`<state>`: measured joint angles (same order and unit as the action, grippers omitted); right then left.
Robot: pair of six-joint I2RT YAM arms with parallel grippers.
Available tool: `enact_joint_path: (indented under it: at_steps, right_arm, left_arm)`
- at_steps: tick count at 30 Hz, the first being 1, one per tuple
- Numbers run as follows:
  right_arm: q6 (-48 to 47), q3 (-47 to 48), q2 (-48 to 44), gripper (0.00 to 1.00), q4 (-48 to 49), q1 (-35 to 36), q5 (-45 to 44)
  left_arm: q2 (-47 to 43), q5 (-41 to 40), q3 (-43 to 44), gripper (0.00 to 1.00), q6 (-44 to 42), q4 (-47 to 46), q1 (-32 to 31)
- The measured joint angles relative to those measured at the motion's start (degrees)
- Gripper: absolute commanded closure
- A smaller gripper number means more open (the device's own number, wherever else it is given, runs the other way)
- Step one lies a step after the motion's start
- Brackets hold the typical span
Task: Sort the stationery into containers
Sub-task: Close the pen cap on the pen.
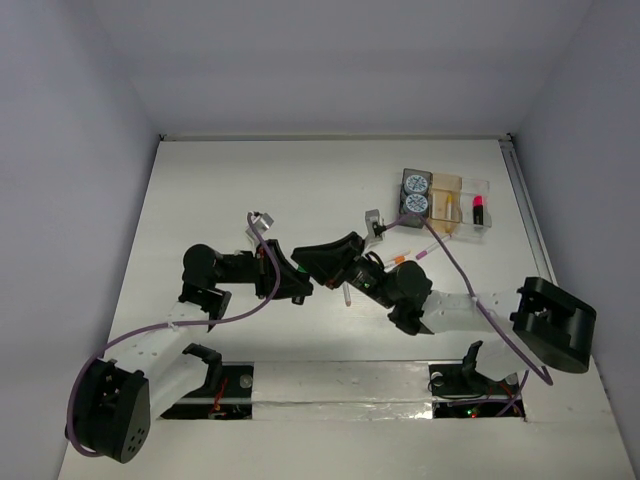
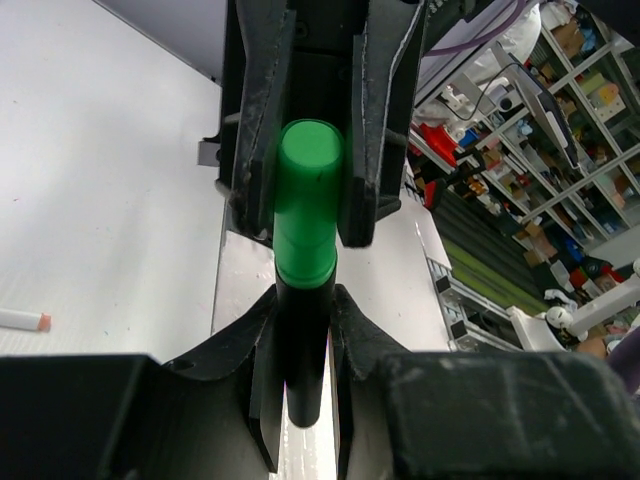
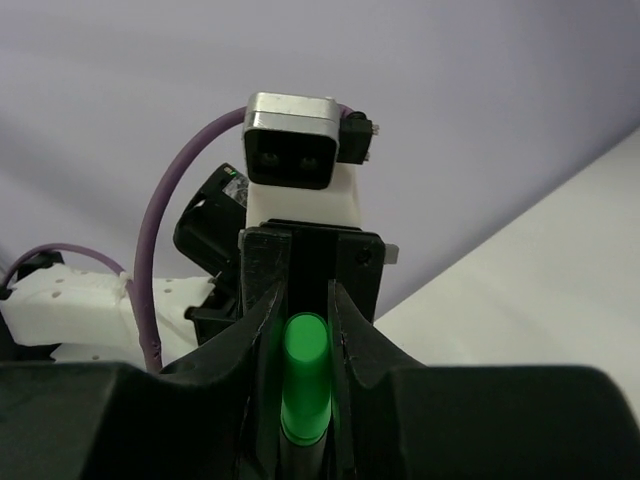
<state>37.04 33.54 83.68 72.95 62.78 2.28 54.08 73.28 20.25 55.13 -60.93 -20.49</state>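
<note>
At frame centre, the green-capped highlighter (image 2: 306, 210) is pinched at its black barrel by the left end effector (image 2: 304, 305) and clamped at its cap by the right end effector (image 3: 303, 322).

Soft, even overhead light (faint shadows); overhead view sharp, wrist foregrounds blurred.

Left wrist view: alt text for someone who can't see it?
A green-capped black highlighter is gripped at both ends: the left gripper clamps its black body, the right gripper its green cap. A white pen with an orange tip lies on the table at left.
</note>
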Motion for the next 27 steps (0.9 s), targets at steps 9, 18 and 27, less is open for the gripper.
enact_joint_path:
  at_steps: [9,18,27]
  right_arm:
    - [0.52,-2.34,-5.73,1.0,-6.51,1.38,-4.96]
    - [1.49,3.39,-4.11,1.0,-12.76,1.03,-5.62]
    - [4.0,1.62,-2.38,1.0,-15.65,-0.46,-4.39]
  left_arm:
    - [0.0,-0.66,0.35,1.0,0.44,-0.24,0.61]
    - [2.29,-9.75,-0.55,1.0,0.83,-4.17,-4.7]
    - [3.91,-15.23,-4.81,1.0,0.79,-2.12,-6.23]
